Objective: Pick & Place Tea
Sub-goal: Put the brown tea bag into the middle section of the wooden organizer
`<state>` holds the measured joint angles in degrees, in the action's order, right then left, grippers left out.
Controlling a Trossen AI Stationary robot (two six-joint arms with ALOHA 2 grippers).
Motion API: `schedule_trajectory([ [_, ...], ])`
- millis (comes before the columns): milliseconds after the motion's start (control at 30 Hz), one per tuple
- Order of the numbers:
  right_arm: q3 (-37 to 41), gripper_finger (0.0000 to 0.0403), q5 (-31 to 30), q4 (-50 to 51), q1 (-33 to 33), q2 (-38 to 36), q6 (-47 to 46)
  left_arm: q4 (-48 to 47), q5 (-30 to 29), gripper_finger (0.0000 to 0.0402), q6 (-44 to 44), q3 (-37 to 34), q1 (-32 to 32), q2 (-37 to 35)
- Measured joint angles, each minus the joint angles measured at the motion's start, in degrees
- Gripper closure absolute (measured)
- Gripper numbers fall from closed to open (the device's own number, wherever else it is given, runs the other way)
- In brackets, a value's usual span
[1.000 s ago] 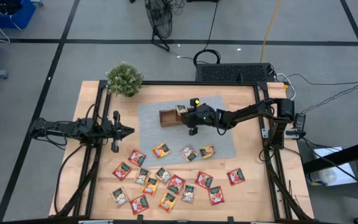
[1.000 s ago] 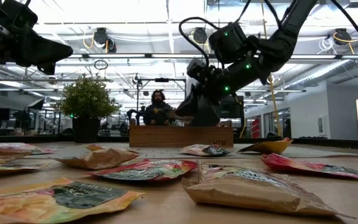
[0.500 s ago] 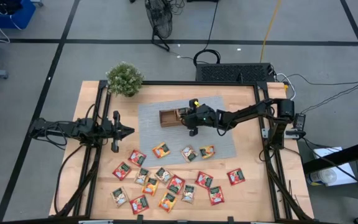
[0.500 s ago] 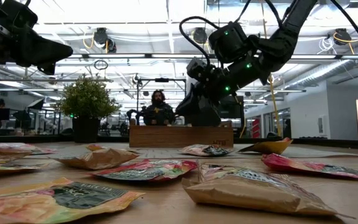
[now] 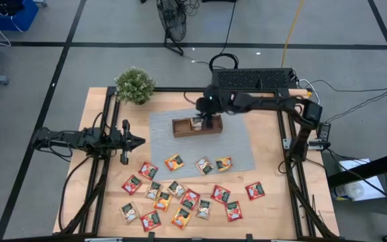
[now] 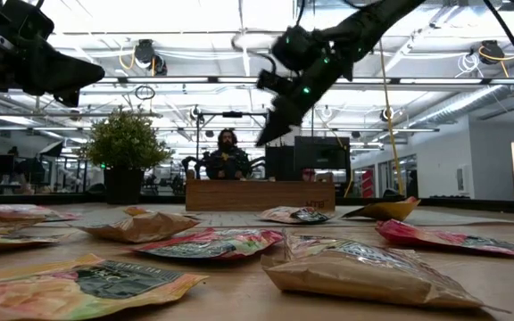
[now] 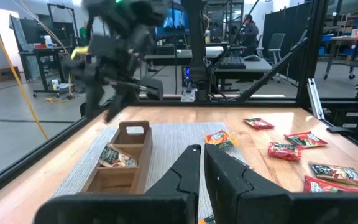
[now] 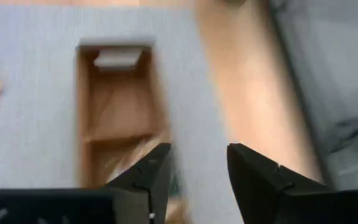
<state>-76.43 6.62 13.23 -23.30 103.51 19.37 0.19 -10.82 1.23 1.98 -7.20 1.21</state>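
Observation:
The brown wooden tray [image 5: 195, 126] stands on a grey mat [image 5: 234, 144] at the table's middle. One tea packet [image 5: 197, 123] lies in its middle compartment, also seen in the left wrist view as the packet [image 7: 117, 156]. My right gripper [image 8: 197, 165] hangs open above the tray's far side, nothing between its fingers; in the low view the right gripper [image 6: 270, 125] is well above the tray [image 6: 261, 194]. Several more tea packets [image 5: 180, 195] lie flat toward the near edge. My left gripper [image 5: 138, 141] waits shut at the left.
Three packets [image 5: 204, 165] lie on the mat's near part. A potted plant [image 5: 134, 85] stands at the far left corner. A black frame [image 5: 284, 128] runs along the table's edges. People sit in the room beyond the table.
My right gripper has risen from low over the tray and swung toward the table's far edge, and now hangs high above the tray's far side. The packet stays in the tray. The last move was quick; the arm is blurred in the left wrist view.

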Motion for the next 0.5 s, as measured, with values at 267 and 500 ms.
schedule_trajectory([
  [267, 0.2, 0.0242, 11.6, 4.9, -4.2, 4.0, -2.3, 0.4, 0.3, 0.0371, 0.0, 0.0, 0.0, 0.0],
  [500, 0.3, 0.0244, 11.7, 3.6, -3.3, 6.8, -2.2, 0.0, 0.2, 0.0371, 0.0, 0.0, 0.0, 0.4],
])
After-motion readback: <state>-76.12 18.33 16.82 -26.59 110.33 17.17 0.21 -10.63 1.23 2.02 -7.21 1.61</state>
